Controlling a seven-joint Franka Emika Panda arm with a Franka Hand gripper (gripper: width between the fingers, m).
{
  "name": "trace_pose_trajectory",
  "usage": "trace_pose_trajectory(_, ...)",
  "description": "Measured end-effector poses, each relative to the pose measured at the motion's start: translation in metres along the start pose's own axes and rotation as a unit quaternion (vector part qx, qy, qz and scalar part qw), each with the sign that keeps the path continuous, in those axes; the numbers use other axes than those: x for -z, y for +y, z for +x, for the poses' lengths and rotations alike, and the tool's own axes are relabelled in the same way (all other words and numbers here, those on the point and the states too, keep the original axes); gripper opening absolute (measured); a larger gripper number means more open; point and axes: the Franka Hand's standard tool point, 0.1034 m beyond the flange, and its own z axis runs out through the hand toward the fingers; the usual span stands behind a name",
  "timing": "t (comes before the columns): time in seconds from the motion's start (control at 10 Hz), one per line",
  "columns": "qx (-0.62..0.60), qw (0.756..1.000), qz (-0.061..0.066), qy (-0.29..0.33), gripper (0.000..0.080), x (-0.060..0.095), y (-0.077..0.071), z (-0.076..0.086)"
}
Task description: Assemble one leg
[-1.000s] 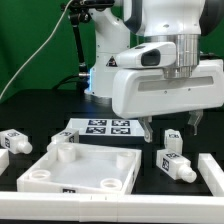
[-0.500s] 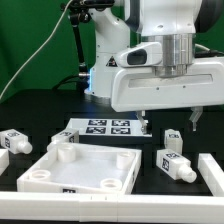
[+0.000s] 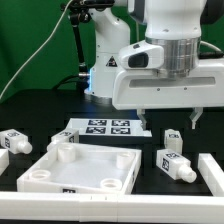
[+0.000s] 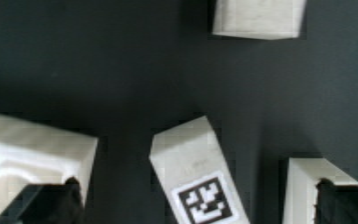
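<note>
My gripper (image 3: 168,120) hangs open and empty, above the table at the exterior view's right. In the wrist view a leg (image 4: 202,170), a small white block with a square tag, lies tilted on the black table between and below my two fingers (image 4: 43,205); the gripper (image 4: 190,208) does not touch it. In the exterior view this leg (image 3: 175,165) lies right of the white square panel (image 3: 80,168). A second leg (image 3: 173,140) stands just behind it and shows in the wrist view (image 4: 259,17). A third leg (image 3: 12,140) lies at the far left.
The marker board (image 3: 105,127) lies behind the panel. A white bar (image 3: 110,200) runs along the front edge and another white piece (image 3: 210,170) lies at the right. The panel's corner (image 4: 25,160) shows in the wrist view. The robot base stands behind.
The gripper has risen a little and shifted slightly toward the exterior view's left. It stays open. The parts on the table have not moved.
</note>
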Motion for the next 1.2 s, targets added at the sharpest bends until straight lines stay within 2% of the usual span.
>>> trace_pose_trajectory(0.1,-0.016,0.999,-0.005,-0.044,0.0650,-0.003,-0.004,-0.006)
trace_pose_trajectory(0.2,-0.018,0.996,-0.004,-0.082,0.0650,-0.006,-0.004,-0.005)
trace_pose_trajectory(0.6,-0.015,0.984,-0.006,-0.176,0.0650,-0.020,-0.002,-0.003)
trace_pose_trajectory(0.7,-0.015,0.975,-0.010,-0.220,0.0650,-0.023,-0.002,-0.008)
trace_pose_trajectory(1.0,-0.015,0.951,-0.013,-0.309,0.0650,-0.029,-0.005,-0.015)
trace_pose_trajectory(1.2,-0.015,0.936,-0.011,-0.351,0.0650,-0.038,-0.008,-0.018)
